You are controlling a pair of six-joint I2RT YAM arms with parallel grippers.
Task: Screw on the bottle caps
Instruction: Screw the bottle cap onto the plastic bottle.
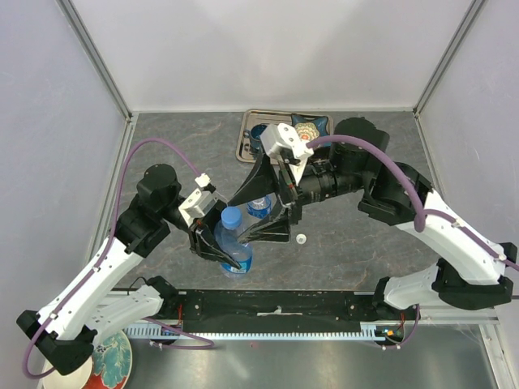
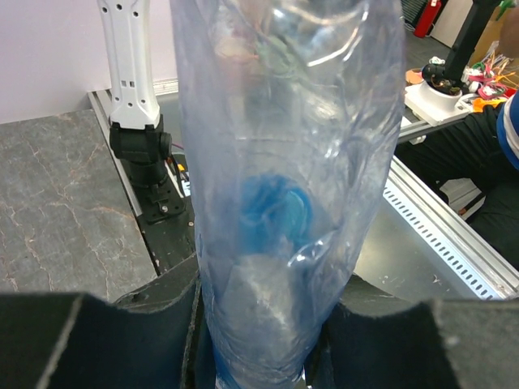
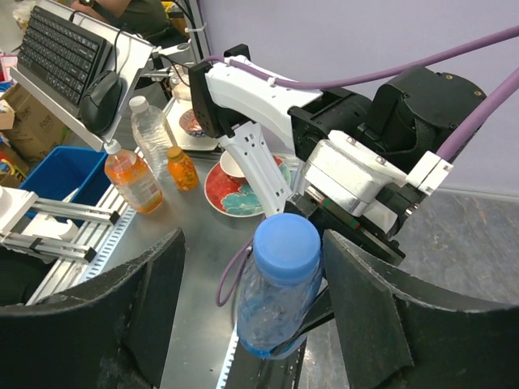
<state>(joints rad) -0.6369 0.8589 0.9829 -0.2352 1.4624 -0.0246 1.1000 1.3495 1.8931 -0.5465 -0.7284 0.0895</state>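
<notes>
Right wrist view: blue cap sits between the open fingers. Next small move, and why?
Probably close the right gripper on the blue cap, then twist. Its jaws stand open on either side of the cap without touching it, the cap sits on the bottle neck, and the left gripper is clamped on the bottle body.

bottle (image 2: 284, 162) fills centre, upright, clear crumpled plastic, blue tint. left gripper (image 2: 259, 356) clamped on its lower part, black fingers (image 2: 81, 340) tight against both sides. blue blob (image 2: 276, 219) shows through the plastic mid-bottle, can't tell what. behind left: white arm (image 2: 130, 57) on black base (image 2: 146, 154), grey marbled table (image 2: 57, 203). right: metal rail (image 2: 438, 235), person (image 2: 478, 162) in dark clothes at edge.
</notes>
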